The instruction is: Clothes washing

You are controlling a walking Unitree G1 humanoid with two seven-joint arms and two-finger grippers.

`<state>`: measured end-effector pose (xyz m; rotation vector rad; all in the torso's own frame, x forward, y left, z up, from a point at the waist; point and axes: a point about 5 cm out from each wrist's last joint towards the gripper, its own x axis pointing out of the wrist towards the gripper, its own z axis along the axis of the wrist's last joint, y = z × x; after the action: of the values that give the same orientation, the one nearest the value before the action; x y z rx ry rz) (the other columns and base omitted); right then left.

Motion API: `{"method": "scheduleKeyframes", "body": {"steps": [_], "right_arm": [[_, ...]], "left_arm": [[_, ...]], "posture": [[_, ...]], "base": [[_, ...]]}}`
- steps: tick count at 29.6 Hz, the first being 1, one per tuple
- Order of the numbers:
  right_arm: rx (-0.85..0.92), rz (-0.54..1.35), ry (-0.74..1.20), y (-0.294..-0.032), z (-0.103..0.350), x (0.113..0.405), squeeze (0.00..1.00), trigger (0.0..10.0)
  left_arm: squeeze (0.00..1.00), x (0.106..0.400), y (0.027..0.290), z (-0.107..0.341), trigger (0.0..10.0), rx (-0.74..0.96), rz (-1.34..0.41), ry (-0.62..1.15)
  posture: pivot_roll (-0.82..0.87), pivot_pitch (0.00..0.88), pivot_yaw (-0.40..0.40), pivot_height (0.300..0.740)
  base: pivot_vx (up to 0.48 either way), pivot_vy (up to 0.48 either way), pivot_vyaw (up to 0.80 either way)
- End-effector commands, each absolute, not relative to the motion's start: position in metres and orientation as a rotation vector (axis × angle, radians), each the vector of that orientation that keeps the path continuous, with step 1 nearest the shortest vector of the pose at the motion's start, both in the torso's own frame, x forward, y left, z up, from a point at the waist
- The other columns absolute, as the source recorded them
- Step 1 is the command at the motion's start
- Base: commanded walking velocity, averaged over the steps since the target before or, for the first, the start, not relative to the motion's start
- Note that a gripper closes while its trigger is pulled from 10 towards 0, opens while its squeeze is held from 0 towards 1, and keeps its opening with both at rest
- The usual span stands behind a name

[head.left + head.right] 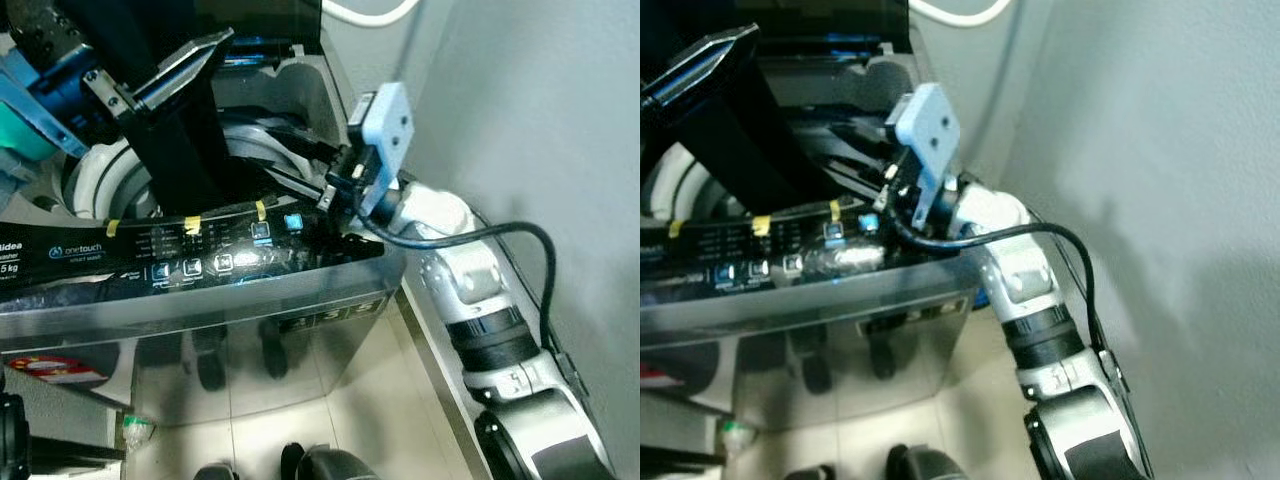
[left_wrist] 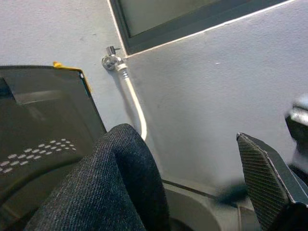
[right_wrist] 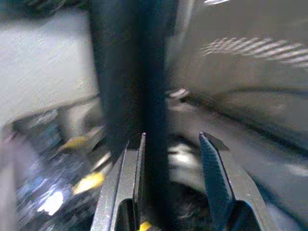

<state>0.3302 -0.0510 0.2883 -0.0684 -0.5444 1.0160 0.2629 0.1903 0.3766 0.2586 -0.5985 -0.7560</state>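
Over the washing machine [image 1: 200, 300] tub, my left gripper [image 1: 195, 60] holds dark trousers [image 1: 180, 150], jaws wide open, the cloth draped over one finger. My right gripper [image 3: 171, 159] reaches in beside them, jaws narrowly parted around a hanging fold.

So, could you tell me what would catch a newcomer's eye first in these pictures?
Most striking is the dark garment hanging from the left gripper over the open drum of the top-loading washing machine. Next comes the right gripper, fingers apart, reaching over the machine's right front corner towards that cloth. The lit control panel glows along the front edge, and a white hose runs down the wall from a tap.
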Motion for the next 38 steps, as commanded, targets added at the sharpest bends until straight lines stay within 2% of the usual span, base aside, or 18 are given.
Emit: {"method": "scheduleKeyframes", "body": {"steps": [1, 3, 4, 5, 6, 7, 9, 12, 15, 21, 26, 32, 38], "right_arm": [[-0.038, 0.947, -0.566, -0.057, 0.293, 0.332, 0.0, 10.0], [0.051, 0.656, -0.584, -0.074, 0.298, 0.346, 0.0, 10.0], [0.051, 0.656, -0.584, -0.074, 0.298, 0.346, 0.0, 10.0], [0.072, 0.524, -0.597, -0.084, 0.3, 0.351, 0.0, 10.0], [0.072, 0.524, -0.597, -0.084, 0.3, 0.351, 0.0, 10.0], [0.09, 0.394, -0.619, -0.096, 0.303, 0.353, 0.0, 10.0], [0.09, 0.394, -0.619, -0.096, 0.303, 0.353, 0.0, 10.0], [0.004, 0.06, -0.697, -0.134, 0.315, 0.346, 0.0, 10.0], [0.02, -0.012, -0.695, -0.144, 0.315, 0.342, 0.0, 10.0], [0.06, -0.048, -0.69, -0.151, 0.31, 0.34, 0.0, 10.0], [0.05, -0.035, -0.702, -0.149, 0.312, 0.337, 0.0, 10.0], [0.002, 0.019, -0.716, -0.143, 0.311, 0.332, 0.0, 10.0], [-0.012, 0.086, -0.715, -0.132, 0.314, 0.338, 0.0, 10.0]], "left_arm": [[0.0, 0.265, 0.191, 0.376, 10.0, 0.274, -0.725, -0.601], [0.0, 0.278, 0.188, 0.364, 10.0, 0.279, -0.63, -0.568], [0.0, 0.278, 0.188, 0.364, 10.0, 0.279, -0.63, -0.568], [0.0, 0.285, 0.187, 0.359, 10.0, 0.285, -0.583, -0.558], [0.0, 0.285, 0.187, 0.359, 10.0, 0.285, -0.583, -0.558], [0.0, 0.292, 0.188, 0.354, 10.0, 0.267, -0.521, -0.541], [0.0, 0.292, 0.188, 0.354, 10.0, 0.267, -0.521, -0.541], [0.0, 0.311, 0.188, 0.335, 10.0, 0.186, -0.354, -0.506], [0.0, 0.316, 0.184, 0.327, 10.0, 0.181, -0.308, -0.506], [0.0, 0.317, 0.165, 0.314, 10.0, 0.184, -0.3, -0.545], [0.0, 0.317, 0.165, 0.313, 10.0, 0.178, -0.298, -0.55], [0.0, 0.316, 0.175, 0.312, 10.0, 0.206, -0.263, -0.549], [0.0, 0.32, 0.189, 0.313, 10.0, 0.163, -0.172, -0.577]], "posture": [[0.11, 0.117, 0.016, 0.74], [0.11, 0.117, 0.017, 0.74], [0.11, 0.117, 0.017, 0.74], [0.11, 0.119, 0.019, 0.74], [0.11, 0.119, 0.019, 0.74], [0.11, 0.119, 0.019, 0.74], [0.11, 0.119, 0.019, 0.74], [0.09, 0.111, 0.03, 0.74], [0.08, 0.107, 0.034, 0.74], [0.06, 0.081, 0.055, 0.74], [0.06, 0.074, 0.054, 0.74], [0.06, 0.053, 0.058, 0.74], [0.06, 0.031, 0.028, 0.74]], "base": [[0.0, 0.0, 0.0], [0.0, 0.0, 0.0], [0.0, 0.0, 0.0], [0.0, 0.0, 0.0], [0.0, 0.0, 0.0], [0.0, 0.0, 0.0], [0.0, 0.0, 0.0], [0.0, 0.0, 0.0], [0.0, 0.0, 0.0], [0.0, 0.0, 0.0], [0.0, 0.0, 0.0], [0.0, 0.0, 0.0], [0.0, 0.0, 0.0]]}}
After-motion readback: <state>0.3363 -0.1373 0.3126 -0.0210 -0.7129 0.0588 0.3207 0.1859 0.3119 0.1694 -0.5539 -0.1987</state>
